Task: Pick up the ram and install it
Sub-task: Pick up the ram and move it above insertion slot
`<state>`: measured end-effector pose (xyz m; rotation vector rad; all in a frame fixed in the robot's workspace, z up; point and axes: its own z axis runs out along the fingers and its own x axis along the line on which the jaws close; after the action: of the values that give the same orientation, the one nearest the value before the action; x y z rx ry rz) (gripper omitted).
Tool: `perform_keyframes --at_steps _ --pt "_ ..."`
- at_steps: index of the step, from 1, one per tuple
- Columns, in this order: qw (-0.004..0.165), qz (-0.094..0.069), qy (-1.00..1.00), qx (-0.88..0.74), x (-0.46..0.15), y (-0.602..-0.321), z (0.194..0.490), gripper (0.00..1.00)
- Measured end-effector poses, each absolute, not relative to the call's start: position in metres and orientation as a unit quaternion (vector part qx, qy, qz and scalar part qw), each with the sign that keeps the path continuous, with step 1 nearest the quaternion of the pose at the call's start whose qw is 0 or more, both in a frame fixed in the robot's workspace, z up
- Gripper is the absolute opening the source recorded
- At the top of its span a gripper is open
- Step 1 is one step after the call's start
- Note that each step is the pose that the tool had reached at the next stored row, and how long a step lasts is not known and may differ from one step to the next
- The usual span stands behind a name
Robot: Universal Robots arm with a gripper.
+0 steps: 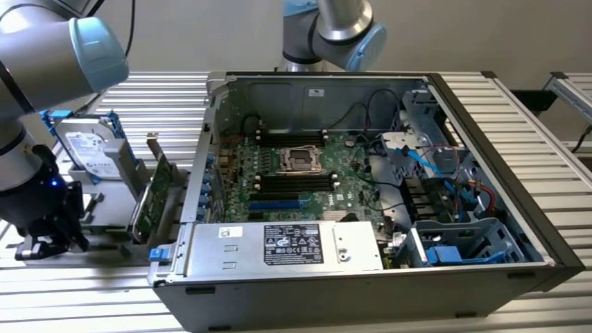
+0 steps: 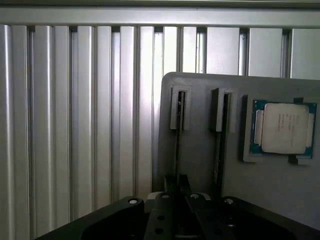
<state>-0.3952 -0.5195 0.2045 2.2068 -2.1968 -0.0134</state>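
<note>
Wrist view catches the pick-up step: the fingers stand narrow, pinching the ram on edge in the gray holder, in its slot farthest from the processor, so freeing it likely calls for a straight pull along that slot.

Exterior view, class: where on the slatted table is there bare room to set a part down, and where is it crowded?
Free: slats on the exterior view's right of the computer case, and beyond the hard drive. Crowded: between drive and case, around the expansion card.
</note>
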Motion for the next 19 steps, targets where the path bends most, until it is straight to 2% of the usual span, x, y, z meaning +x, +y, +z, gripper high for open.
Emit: perform_keyframes --at_steps 8,19 --pt "0.014 -0.004 -0.705 0.709 -0.395 -0.519 0.226 0.14" --pt "0.014 -0.004 -0.705 0.709 -0.392 -0.519 0.276 0.14"
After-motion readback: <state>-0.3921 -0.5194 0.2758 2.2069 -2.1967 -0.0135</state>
